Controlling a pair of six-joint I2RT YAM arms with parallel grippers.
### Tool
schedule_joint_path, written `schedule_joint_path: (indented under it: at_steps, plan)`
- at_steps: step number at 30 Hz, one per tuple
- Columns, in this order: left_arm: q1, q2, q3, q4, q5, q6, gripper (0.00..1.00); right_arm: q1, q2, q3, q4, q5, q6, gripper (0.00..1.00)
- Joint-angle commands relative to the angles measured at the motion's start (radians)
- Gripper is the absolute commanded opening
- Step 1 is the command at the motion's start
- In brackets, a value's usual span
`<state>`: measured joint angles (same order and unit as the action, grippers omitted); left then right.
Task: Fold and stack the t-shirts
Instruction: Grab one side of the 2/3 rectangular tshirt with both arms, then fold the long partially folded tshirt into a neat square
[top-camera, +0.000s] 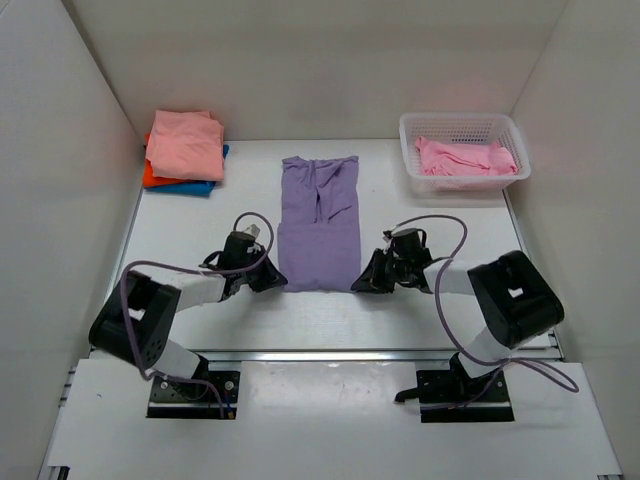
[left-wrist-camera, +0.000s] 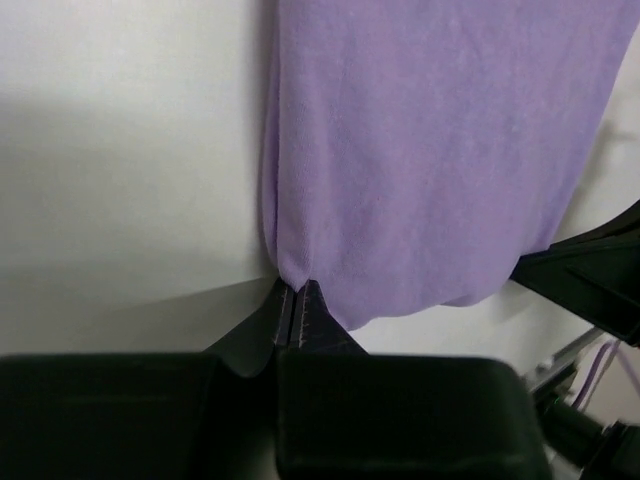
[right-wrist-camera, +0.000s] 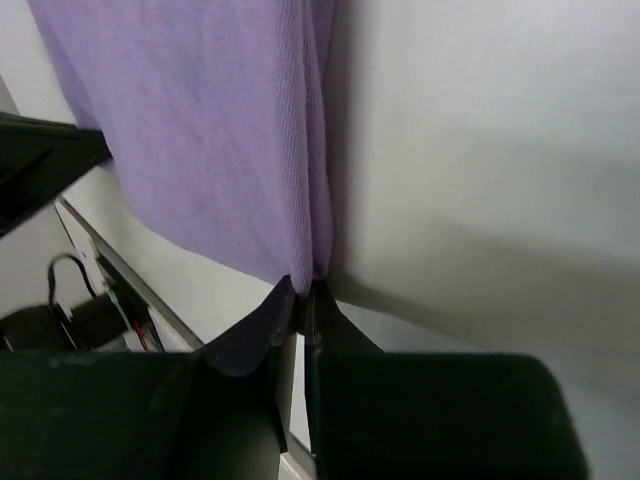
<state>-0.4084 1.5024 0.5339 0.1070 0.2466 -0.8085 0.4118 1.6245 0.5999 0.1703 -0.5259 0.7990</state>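
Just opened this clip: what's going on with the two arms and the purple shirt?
Both arms are working on the lavender t-shirt, which lies on the table as a long narrow strip with its sides folded in. The left gripper is shut on its near left corner and the right gripper on its near right corner. At the far left a salmon-pink shirt lies folded on an orange-red shirt and a blue shirt. A pink shirt sits in the white basket at the far right.

Overhead shot is bright and even, with soft light from above, no real glare on the white bench (top-camera: 180, 240) and only faint shadows. Wrist views are dimmer: the left tool (left-wrist-camera: 297, 300) and right tool (right-wrist-camera: 303, 295) are blurry black blobs up close, and grey shadow hugs the purple t-shirt (left-wrist-camera: 430, 150).
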Motion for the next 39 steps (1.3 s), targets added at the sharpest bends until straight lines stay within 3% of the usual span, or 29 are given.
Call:
schedule_joint_path:
  at_steps: [1,6,9,14,17,22,24,30,31,32,33,34,37,39]
  plan:
    - [-0.039,-0.157,-0.084,-0.182,0.014,0.089,0.0,0.054,-0.126,-0.133,-0.107,0.014,-0.037,0.0]
    - [-0.072,-0.439,-0.195,-0.383,0.049,0.101,0.0,0.151,-0.363,-0.277,-0.213,0.0,-0.006,0.0]
    - [-0.121,-0.539,-0.222,-0.42,0.082,0.068,0.0,0.171,-0.5,-0.357,-0.227,-0.029,0.035,0.0]
    - [-0.118,-0.643,-0.265,-0.429,0.108,0.011,0.0,0.141,-0.666,-0.407,-0.276,-0.06,0.068,0.0]
    - [-0.077,-0.622,-0.203,-0.432,0.12,0.032,0.0,0.073,-0.67,-0.364,-0.279,-0.12,0.054,0.0]
    - [0.008,-0.333,0.056,-0.42,0.151,0.152,0.0,-0.096,-0.493,-0.159,-0.308,-0.241,-0.064,0.0]
    - [0.064,-0.201,0.243,-0.411,0.17,0.181,0.0,-0.187,-0.384,-0.036,-0.316,-0.272,-0.11,0.0]
    - [0.16,0.301,0.774,-0.282,0.223,0.105,0.0,-0.33,0.102,0.585,-0.356,-0.296,-0.225,0.01]
    - [0.178,0.405,0.878,-0.25,0.227,0.077,0.11,-0.344,0.201,0.653,-0.356,-0.31,-0.227,0.1]
    - [0.19,0.501,0.988,-0.221,0.229,0.046,0.38,-0.359,0.297,0.786,-0.379,-0.283,-0.225,0.2]
    - [0.204,0.594,1.041,-0.217,0.244,0.042,0.44,-0.364,0.381,0.928,-0.437,-0.269,-0.23,0.45]
    - [0.216,0.64,1.145,-0.179,0.285,0.007,0.46,-0.369,0.42,1.069,-0.51,-0.258,-0.254,0.54]
    - [0.255,0.814,1.319,-0.149,0.426,-0.098,0.56,-0.354,0.554,1.329,-0.707,-0.175,-0.337,0.63]
    - [0.261,0.822,1.304,-0.119,0.463,-0.113,0.58,-0.34,0.546,1.345,-0.732,-0.126,-0.369,0.63]
